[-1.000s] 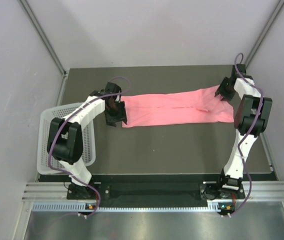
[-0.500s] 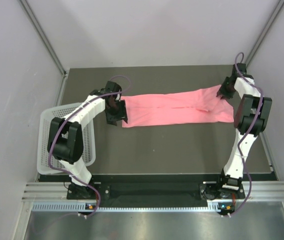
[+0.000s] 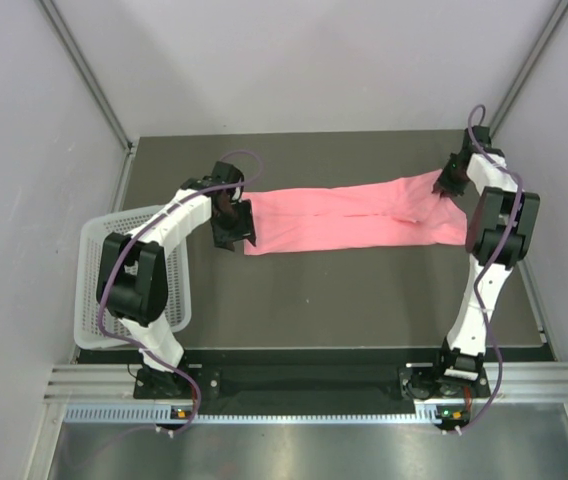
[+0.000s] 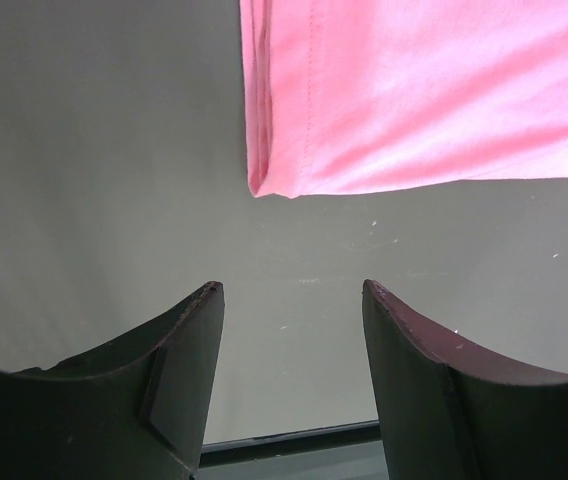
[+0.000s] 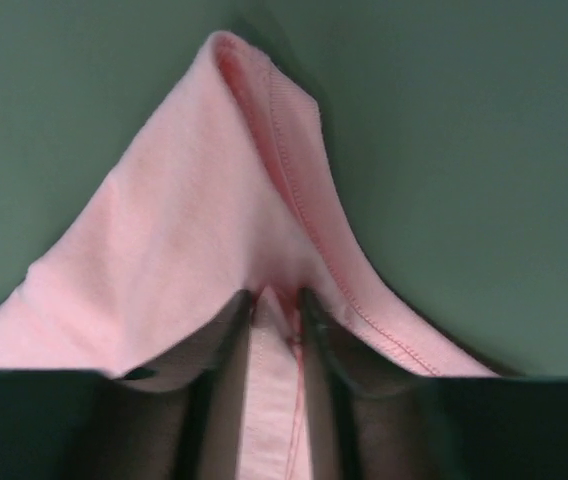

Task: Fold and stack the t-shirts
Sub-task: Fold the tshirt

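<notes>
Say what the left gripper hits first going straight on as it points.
The table: the left gripper, jaws open, points almost straight down at a bare stretch of it, with the t-shirt's folded corner off to one side.

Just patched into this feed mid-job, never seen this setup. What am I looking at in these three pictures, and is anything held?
Two white robot arms are bolted at the table's near edge. The overhead picture shows both; the other two come from a camera on each wrist, looking past its own fingers. A pink t-shirt lies stretched across the table; a white basket sits at the left edge. The right gripper pinches a fold at the shirt's right end. The left gripper is open, holding nothing, over bare table beside the shirt's left corner.
</notes>
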Robot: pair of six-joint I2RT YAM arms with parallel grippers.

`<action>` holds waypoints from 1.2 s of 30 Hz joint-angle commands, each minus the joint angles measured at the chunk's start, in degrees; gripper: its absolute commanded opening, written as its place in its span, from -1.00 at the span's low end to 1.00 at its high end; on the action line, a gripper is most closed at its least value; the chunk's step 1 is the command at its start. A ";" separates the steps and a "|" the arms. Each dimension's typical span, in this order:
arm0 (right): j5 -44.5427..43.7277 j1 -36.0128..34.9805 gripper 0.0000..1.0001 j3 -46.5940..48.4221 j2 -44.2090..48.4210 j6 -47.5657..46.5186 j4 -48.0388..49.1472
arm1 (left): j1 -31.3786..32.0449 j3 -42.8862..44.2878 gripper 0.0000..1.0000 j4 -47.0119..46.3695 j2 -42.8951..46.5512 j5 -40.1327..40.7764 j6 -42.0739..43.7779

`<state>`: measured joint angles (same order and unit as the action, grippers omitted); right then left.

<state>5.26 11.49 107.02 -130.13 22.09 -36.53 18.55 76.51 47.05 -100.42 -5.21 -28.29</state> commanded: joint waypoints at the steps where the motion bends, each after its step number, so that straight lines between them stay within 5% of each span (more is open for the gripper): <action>1: 0.19 0.29 -0.55 3.89 -0.66 -0.64 -0.38 | 0.18 2.41 0.25 0.41 0.58 0.03 0.87; 7: 1.16 -0.67 -1.00 5.39 1.80 0.50 -1.00 | 0.18 2.68 0.25 -0.20 0.05 -0.59 0.43; 36: 2.65 -1.64 -0.90 11.36 -2.94 4.45 0.50 | 0.26 3.73 0.25 0.06 -2.06 -1.99 0.34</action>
<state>7.88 9.54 115.07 -131.57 25.61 -38.54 18.55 77.93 46.83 -102.30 -6.63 -28.34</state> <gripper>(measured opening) 0.046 0.623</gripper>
